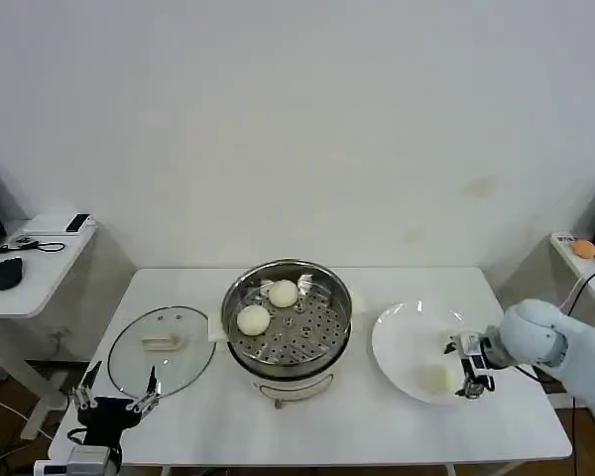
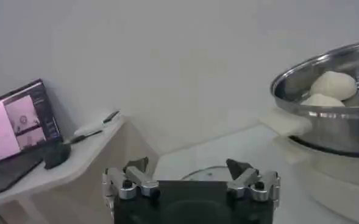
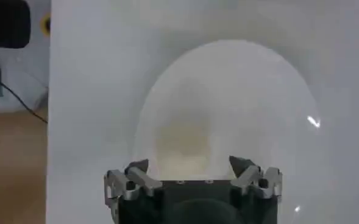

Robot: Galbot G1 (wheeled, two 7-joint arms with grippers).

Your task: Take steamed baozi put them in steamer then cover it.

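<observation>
The steamer (image 1: 329, 330) stands mid-table with two steamed baozi (image 1: 283, 294) (image 1: 253, 319) on its perforated tray. A third baozi (image 1: 434, 378) lies on the white plate (image 1: 402, 337) to the right. My right gripper (image 1: 459, 369) hovers open over the plate's right edge, right beside that bun. In the right wrist view the bun (image 3: 182, 143) lies just ahead of the spread right gripper (image 3: 188, 165). My left gripper (image 1: 114, 399) waits open at the table's front left. The left wrist view shows that gripper (image 2: 187, 167) with the steamer (image 2: 331, 122) and its buns (image 2: 333, 84) beyond.
A round glass lid (image 1: 162, 349) lies flat to the left of the steamer, close to my left gripper. A side table (image 1: 35, 253) with a mouse stands at the far left, and a laptop (image 2: 17, 122) sits there. Another shelf (image 1: 583, 248) is at the right.
</observation>
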